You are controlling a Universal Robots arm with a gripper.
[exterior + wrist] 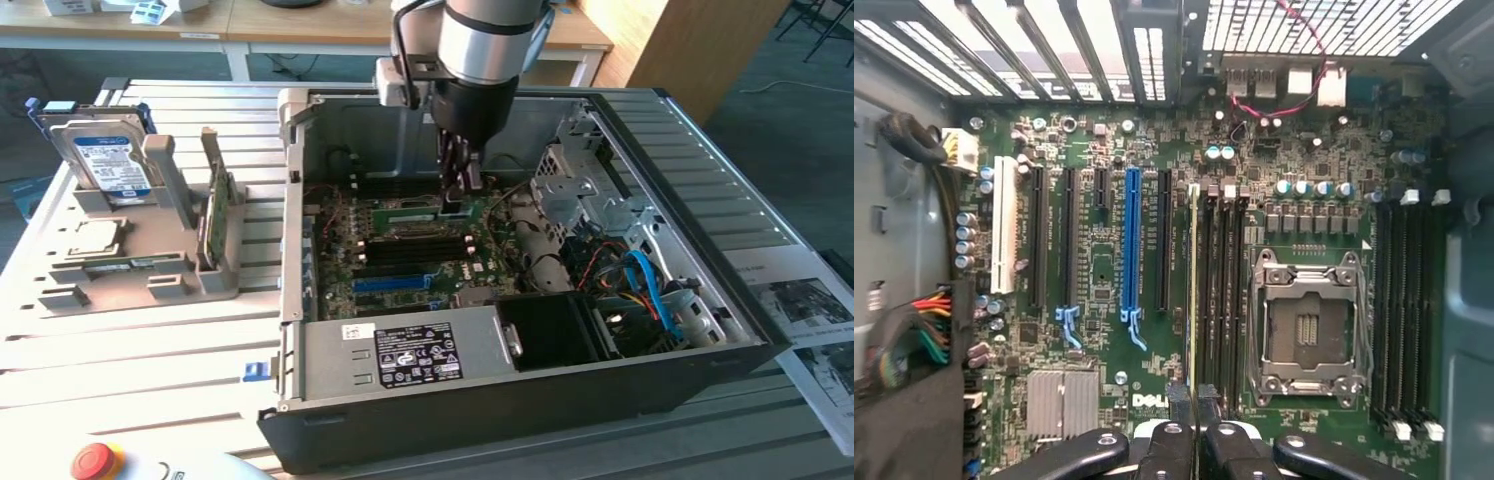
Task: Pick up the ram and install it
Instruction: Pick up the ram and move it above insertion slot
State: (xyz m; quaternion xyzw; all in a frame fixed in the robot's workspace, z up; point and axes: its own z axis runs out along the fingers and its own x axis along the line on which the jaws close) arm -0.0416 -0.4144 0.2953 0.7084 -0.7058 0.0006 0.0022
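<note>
Installing now. Clamped shut on the ram (1194, 280) with the pincer (1194, 405), deep in the computer case (534, 415), holding it edge-down along the memory slots (1222, 290) beside the processor socket (1306, 320). Cannot tell whether seated. Calls for squareness to the slot and even pressure.

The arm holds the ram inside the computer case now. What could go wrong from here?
The ram, pinched in the gripper, stands edge-on beside several similar black slots; a small offset could put it in the wrong one. If it tilts, it may seat unevenly or scrape the board.
</note>
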